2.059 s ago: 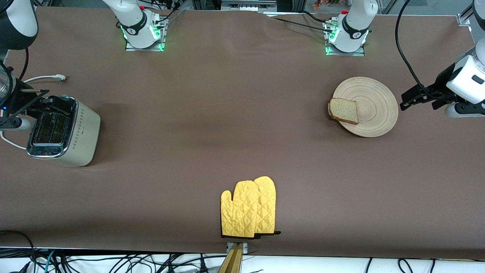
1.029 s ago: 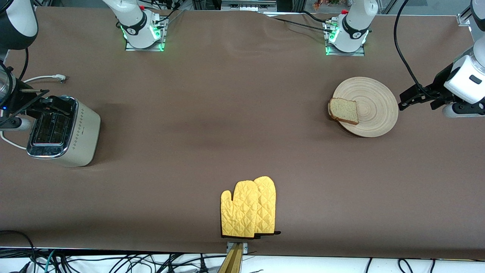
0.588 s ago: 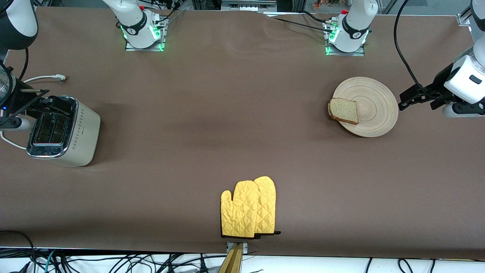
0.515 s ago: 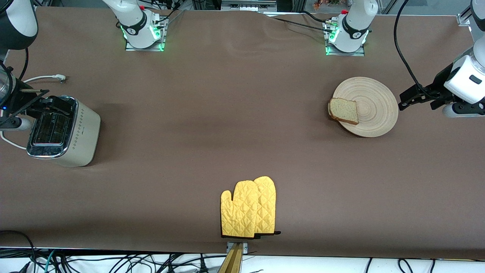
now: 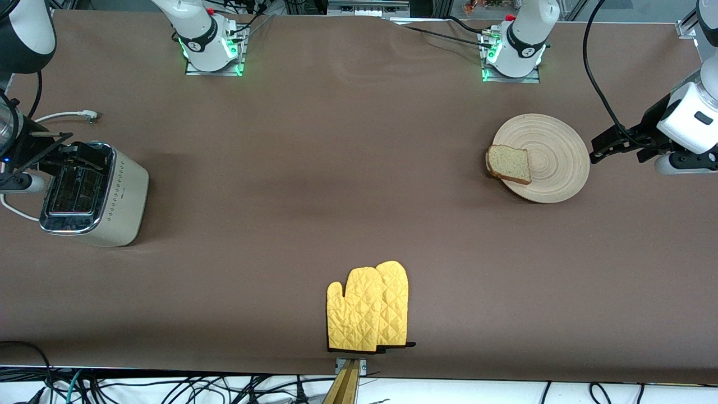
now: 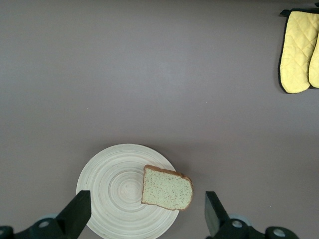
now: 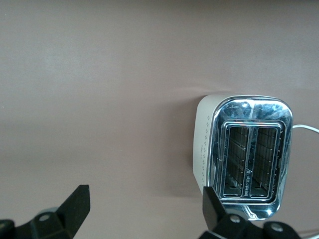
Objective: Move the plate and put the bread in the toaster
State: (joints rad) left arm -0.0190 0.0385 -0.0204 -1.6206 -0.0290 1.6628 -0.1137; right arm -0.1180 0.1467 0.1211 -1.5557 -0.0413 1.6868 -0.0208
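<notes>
The plate [image 5: 542,158] lies on the tabletop [image 5: 336,168] toward the left arm's end, and the bread [image 5: 509,164] rests on it with one edge overhanging the rim on the side toward the right arm's end. The toaster [image 5: 92,193] stands well apart, at the right arm's end, its slots empty.

The left hand [image 5: 598,150] is held high above the plate's end of the tabletop, fingers spread wide and empty. The right hand [image 7: 144,211] hangs over the toaster's end of the tabletop, likewise spread and empty; that arm appears to be waiting.

If the plate is jolted or tilted when moved, the overhanging slice could probably be tipped off.

Ample bare tabletop is left between plate and toaster. Only the oven mitts [image 5: 368,314], at the edge nearest the front camera, need be avoided.
</notes>
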